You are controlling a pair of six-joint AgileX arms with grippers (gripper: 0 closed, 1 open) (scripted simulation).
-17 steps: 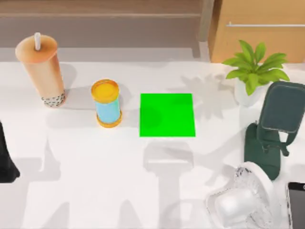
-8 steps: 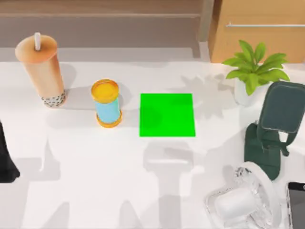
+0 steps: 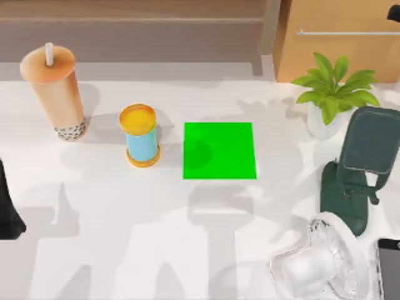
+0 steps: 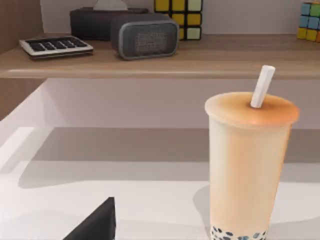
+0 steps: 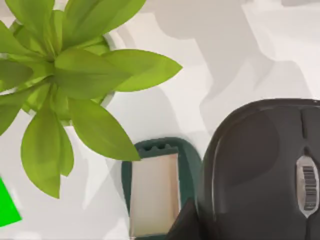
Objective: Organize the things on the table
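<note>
A black rounded gadget (image 5: 260, 170) with a scroll wheel hangs high above the table in the right wrist view, my right gripper shut on it, one fingertip (image 5: 186, 222) showing beside it. In the top view my right gripper (image 3: 394, 12) is a dark shape at the far right corner. The bubble tea cup (image 3: 53, 94) stands upright at the far left, and looms close in the left wrist view (image 4: 247, 165). The white fan (image 3: 319, 265) lies at the near right with the smartphone (image 3: 390, 269) beside it. My left arm (image 3: 7, 215) is parked at the left edge.
A yellow-lidded blue can (image 3: 140, 134) stands left of the green patch (image 3: 219, 150). A potted plant (image 3: 331, 94) and a dark green phone stand (image 3: 359, 169) crowd the right side. A wooden shelf (image 4: 165, 57) carries a calculator, a speaker and cubes.
The fan has rocked at the near right. A dark shape has come into the top view's far right corner. The left arm has not moved.
</note>
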